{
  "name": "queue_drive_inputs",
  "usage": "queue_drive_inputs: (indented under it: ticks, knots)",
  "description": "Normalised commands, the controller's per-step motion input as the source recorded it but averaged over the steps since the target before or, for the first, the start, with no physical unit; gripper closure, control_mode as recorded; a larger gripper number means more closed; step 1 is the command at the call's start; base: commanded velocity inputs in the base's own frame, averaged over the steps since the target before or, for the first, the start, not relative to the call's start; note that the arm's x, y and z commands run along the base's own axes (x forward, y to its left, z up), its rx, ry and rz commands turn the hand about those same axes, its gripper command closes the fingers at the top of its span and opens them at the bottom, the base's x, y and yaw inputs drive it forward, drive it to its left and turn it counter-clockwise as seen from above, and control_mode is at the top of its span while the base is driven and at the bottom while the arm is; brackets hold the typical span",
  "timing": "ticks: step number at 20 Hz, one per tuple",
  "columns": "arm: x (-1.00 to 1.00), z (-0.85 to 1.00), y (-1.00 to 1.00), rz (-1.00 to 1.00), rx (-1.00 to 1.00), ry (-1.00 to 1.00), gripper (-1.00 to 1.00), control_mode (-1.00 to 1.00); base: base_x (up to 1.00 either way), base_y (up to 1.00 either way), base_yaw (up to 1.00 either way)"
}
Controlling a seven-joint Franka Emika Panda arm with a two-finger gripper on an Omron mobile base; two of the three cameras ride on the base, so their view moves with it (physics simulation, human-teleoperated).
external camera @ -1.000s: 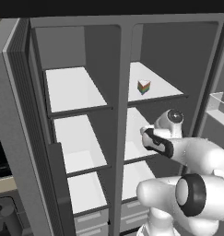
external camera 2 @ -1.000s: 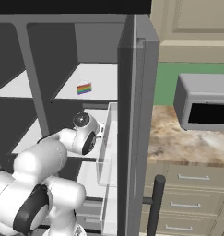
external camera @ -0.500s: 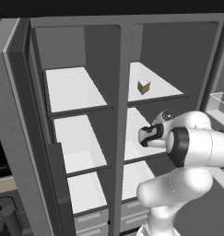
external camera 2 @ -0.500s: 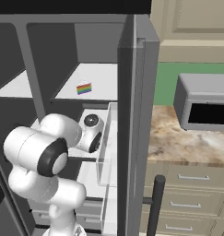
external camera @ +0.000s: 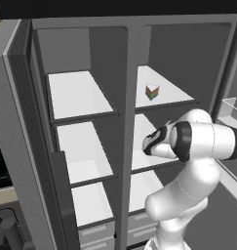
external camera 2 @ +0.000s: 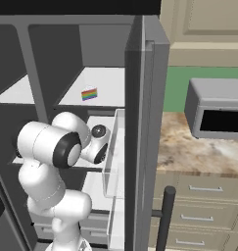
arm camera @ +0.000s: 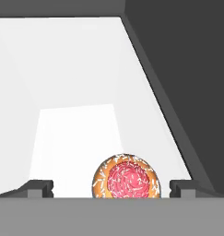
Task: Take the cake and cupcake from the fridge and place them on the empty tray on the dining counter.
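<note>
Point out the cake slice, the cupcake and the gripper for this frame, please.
cake [external camera: 152, 91], left base view: its striped side, on the upper right shelf.
cupcake [arm camera: 126, 177], hand view: centre of the pink frosting.
gripper [arm camera: 111, 187], hand view: midway between its two wide-open fingertips, over the cupcake.

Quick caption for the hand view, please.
Open gripper poised over the pink-frosted cupcake on a white fridge shelf.

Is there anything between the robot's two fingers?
Yes. In the hand view the pink-frosted cupcake sits between the two fingers, on the white fridge shelf. The fingers stand wide apart and touch nothing yet.
</note>
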Motion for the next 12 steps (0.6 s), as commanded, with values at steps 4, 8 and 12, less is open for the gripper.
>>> queue_drive_inputs:
  ticks: [4, 8, 12]
  knots:
    - [0.05, -0.12, -0.16, 0.00, 0.00, 0.00, -1.00, -1.00, 0.00, 0.00, 0.00]
    - [0.03, -0.09, -0.19, 0.00, 0.00, 0.00, -1.00, -1.00, 0.00, 0.00, 0.00]
    - [0.06, -0.11, -0.14, 0.00, 0.00, 0.01, -1.00, -1.00, 0.00, 0.00, 0.00]
